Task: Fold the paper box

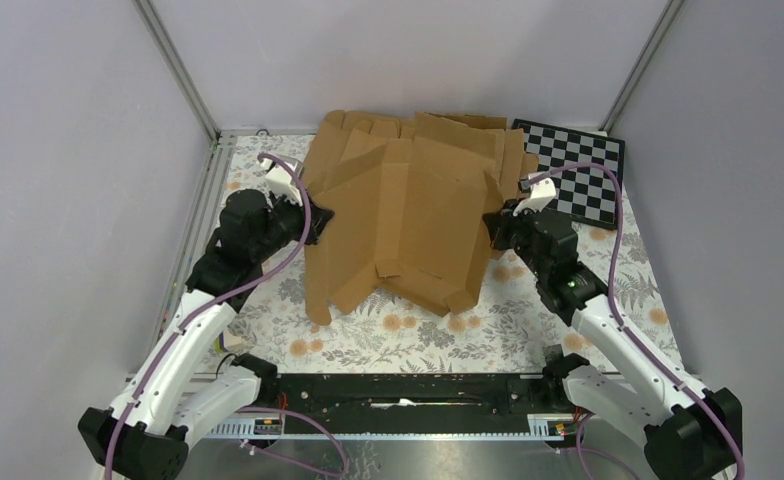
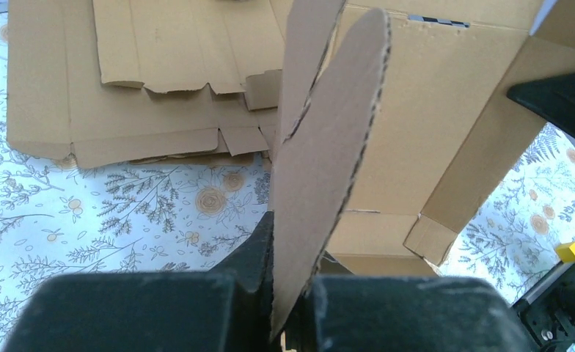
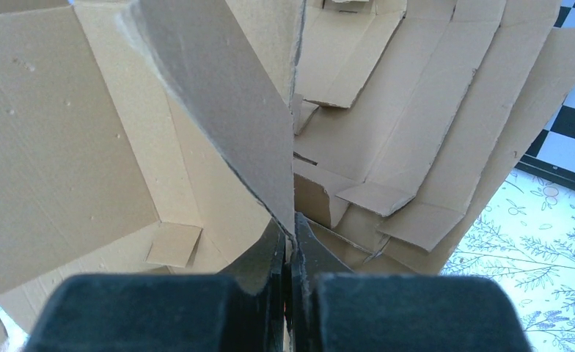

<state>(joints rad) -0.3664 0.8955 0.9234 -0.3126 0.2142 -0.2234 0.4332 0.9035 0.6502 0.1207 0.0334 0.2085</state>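
The paper box (image 1: 408,220) is plain brown cardboard with no print, and the pile of flat blanks (image 1: 458,128) at the far side is the same brown. At the far right lies a checkerboard (image 1: 573,165) of black and white squares. The counter (image 1: 408,335) is white, patterned with grey leafy sprigs and small orange flowers. The left end effector (image 2: 288,293) and right end effector (image 3: 290,242) are matte black. The arms (image 1: 183,345) are white with black joints, trailed by purple cables (image 1: 618,230). The walls (image 1: 58,150) are pale lilac-grey.

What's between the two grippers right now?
The paper box, its sides pinched by the left gripper and right gripper; top view shows it.
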